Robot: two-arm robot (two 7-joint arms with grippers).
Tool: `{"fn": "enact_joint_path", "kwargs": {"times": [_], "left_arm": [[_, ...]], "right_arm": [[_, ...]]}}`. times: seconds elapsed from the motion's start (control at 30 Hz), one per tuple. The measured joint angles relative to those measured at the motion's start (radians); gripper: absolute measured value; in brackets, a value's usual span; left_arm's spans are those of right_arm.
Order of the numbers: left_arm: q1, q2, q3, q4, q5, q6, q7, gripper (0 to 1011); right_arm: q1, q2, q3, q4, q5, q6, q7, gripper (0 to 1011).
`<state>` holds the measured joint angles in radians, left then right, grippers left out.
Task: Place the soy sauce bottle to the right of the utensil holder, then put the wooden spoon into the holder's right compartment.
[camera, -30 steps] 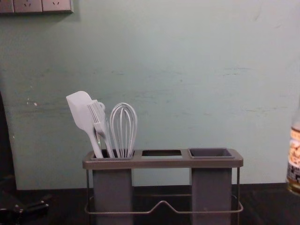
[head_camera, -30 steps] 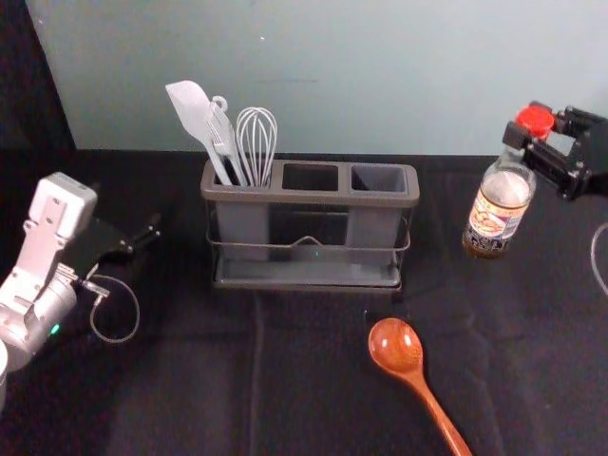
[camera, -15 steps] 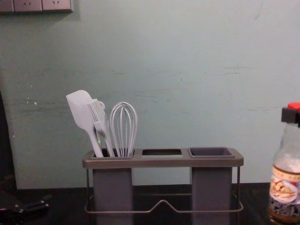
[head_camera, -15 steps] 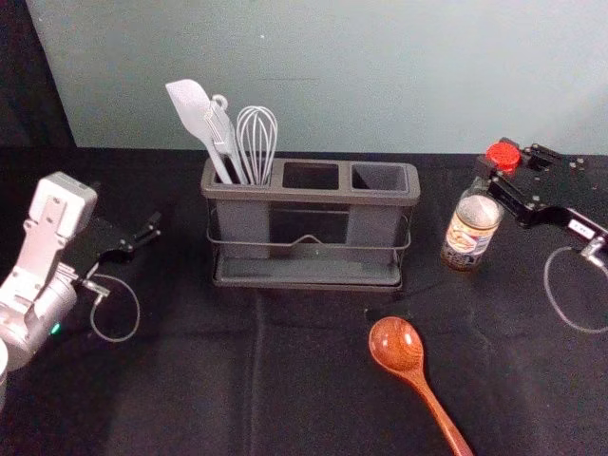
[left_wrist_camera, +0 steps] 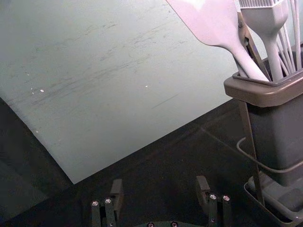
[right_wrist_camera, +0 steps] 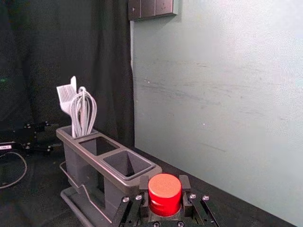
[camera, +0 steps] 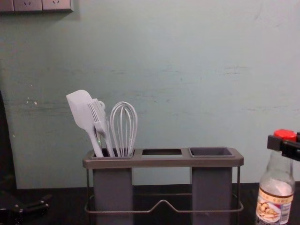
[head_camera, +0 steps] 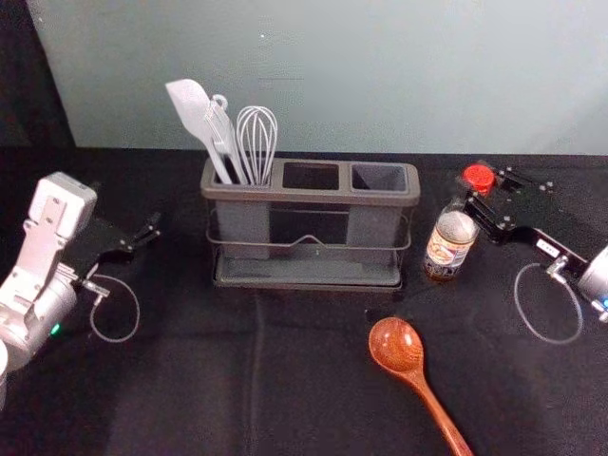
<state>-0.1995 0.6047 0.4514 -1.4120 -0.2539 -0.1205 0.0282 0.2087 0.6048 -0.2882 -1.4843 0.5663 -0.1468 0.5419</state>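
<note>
Bench (head_camera: 190,389) carries the holder (head_camera: 309,198). Left tool (head_camera: 147,233) parked left of it, fingers spread apart. Right tool (head_camera: 484,186) grasps the bottle (head_camera: 448,245) up top, just right of the holder; base contact appears uncertain. Spoon (head_camera: 396,345) lies in front.

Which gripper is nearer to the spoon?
Right. The right gripper holds the bottle beyond the spoon and to its right; the left gripper is much farther off, to the spoon's left.

White spatula (camera: 80,108), brush (camera: 97,115) left of whisk (camera: 123,124); pale wall (camera: 187,70) behind it; sockets (camera: 42,5) high to its left, dark curtain (camera: 7,145) lower.
</note>
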Motion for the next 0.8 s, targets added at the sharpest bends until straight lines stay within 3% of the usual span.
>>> {"fn": "enact_joint_path", "kwargs": {"times": [0.37, 0.8], "left_arm": [[0.000, 0.000, 0.000, 0.000, 0.000, 0.000, 0.000, 1005], [0.000, 0.000, 0.000, 0.000, 0.000, 0.000, 0.000, 1005]], "right_arm": [[0.025, -0.056, -0.004, 0.070, -0.030, -0.023, 0.027, 380], [0.039, -0.089, 0.003, 0.105, -0.058, -0.041, 0.032, 378]]}}
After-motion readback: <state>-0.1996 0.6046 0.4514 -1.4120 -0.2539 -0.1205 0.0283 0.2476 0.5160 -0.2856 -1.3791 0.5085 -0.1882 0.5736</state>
